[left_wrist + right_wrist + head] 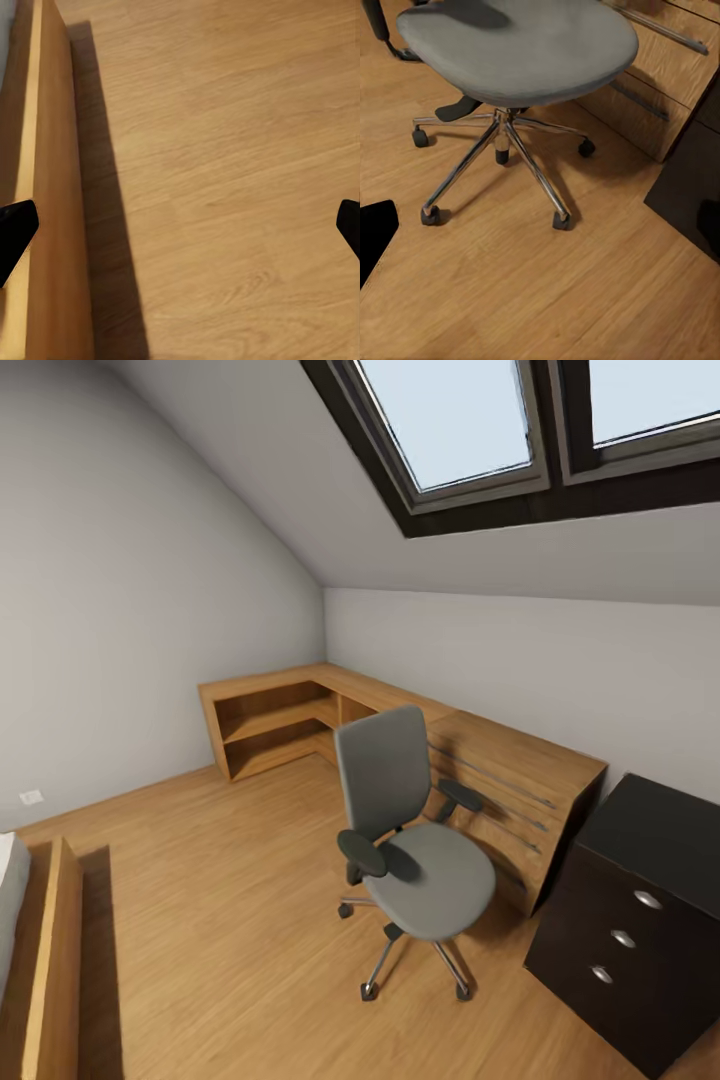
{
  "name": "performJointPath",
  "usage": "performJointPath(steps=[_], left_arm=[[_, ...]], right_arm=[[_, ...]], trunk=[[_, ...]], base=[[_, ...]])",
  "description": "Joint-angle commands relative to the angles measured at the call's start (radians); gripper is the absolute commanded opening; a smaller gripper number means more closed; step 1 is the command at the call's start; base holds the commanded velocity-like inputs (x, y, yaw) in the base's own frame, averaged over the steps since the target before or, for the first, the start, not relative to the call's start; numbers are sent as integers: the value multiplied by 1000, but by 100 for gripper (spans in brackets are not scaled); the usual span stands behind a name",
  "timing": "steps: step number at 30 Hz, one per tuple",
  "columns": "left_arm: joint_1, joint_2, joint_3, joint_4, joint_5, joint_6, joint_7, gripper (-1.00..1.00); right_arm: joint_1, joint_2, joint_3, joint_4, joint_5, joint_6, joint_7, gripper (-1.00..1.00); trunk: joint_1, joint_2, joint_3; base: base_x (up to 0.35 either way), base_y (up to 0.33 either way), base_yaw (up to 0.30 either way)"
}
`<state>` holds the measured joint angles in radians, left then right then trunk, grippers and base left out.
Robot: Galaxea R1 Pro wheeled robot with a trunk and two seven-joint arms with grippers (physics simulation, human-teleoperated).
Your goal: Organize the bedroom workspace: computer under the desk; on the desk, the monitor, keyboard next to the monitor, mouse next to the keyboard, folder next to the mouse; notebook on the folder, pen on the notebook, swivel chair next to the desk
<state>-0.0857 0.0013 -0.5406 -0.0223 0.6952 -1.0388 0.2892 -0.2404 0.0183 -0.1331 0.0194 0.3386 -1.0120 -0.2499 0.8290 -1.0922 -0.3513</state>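
Black drawers (640, 930) with round silver knobs sit closest to the head camera, and they are a separate cabinet. Just beside them, away from the edge of the picture, stands the swivel chair (410, 840). It has a soft grey seat, a tall curved back, black armrests and shiny metal legs on little wheels (499, 146). Nothing lies on the seat. No blue folder shows on it.

Behind the chair is a low wooden dresser (500, 780) with long grey handles. It bends around the corner and turns into open shelves (270, 730). Above the chair is a dark-framed skylight (480, 440) in the sloped pale wall.

Far from the chair, across the smooth wood plank floor (220, 900), is a wooden bed frame (50, 950).

My guess is the robot is rolling toward the chair, so both arms hang low over the floor. The left pincer (180, 225) is spread wide and holds nothing. The right pincer (540, 225) is spread wide too, near the chair's wheels.
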Motion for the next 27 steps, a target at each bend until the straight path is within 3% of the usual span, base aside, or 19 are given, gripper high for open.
performJointPath(steps=[1,11,27], left_arm=[[0,0,-9,-1,1,-1,8,100],[0,0,-10,-1,1,98,11,100],[0,0,-11,-1,1,104,11,100]], right_arm=[[-1,0,-8,2,11,-3,-5,100],[-1,0,-8,2,10,-5,-5,100],[-1,-1,-9,2,10,-8,-5,100]], trunk=[[0,-1,-1],[0,-1,-1],[0,-1,14]], base=[[230,0,279],[234,0,280],[17,-6,220]])
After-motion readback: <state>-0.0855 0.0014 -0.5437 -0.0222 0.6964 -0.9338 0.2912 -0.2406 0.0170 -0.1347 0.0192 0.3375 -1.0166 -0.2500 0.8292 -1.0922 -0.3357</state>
